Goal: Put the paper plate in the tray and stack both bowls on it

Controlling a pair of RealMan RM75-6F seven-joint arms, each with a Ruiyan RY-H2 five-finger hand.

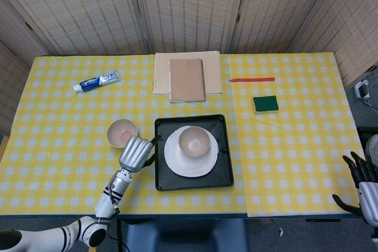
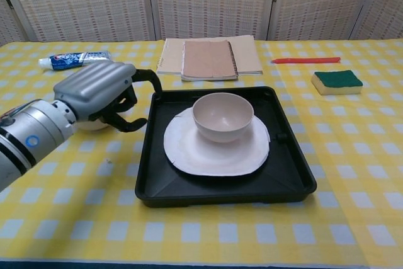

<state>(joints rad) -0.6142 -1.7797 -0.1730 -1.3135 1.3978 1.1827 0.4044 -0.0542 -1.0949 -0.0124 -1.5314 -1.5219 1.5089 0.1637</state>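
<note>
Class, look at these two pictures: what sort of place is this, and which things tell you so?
Probably an indoor test or demonstration set-up: a table with a yellow checked cloth, woven folding screens behind it, and unrelated household items like toothpaste and a sponge.

On the far side of my table [image 1: 295,146], on its yellow checked cloth, I see a brown notebook [image 1: 187,79] lying on a cream pad [image 1: 215,72]. Far left lies a toothpaste tube [image 1: 96,81]. To the right of the pad is a red pen [image 1: 251,79], and nearer than that a green sponge [image 1: 265,104]. Woven screens [image 1: 189,10] stand behind.
</note>
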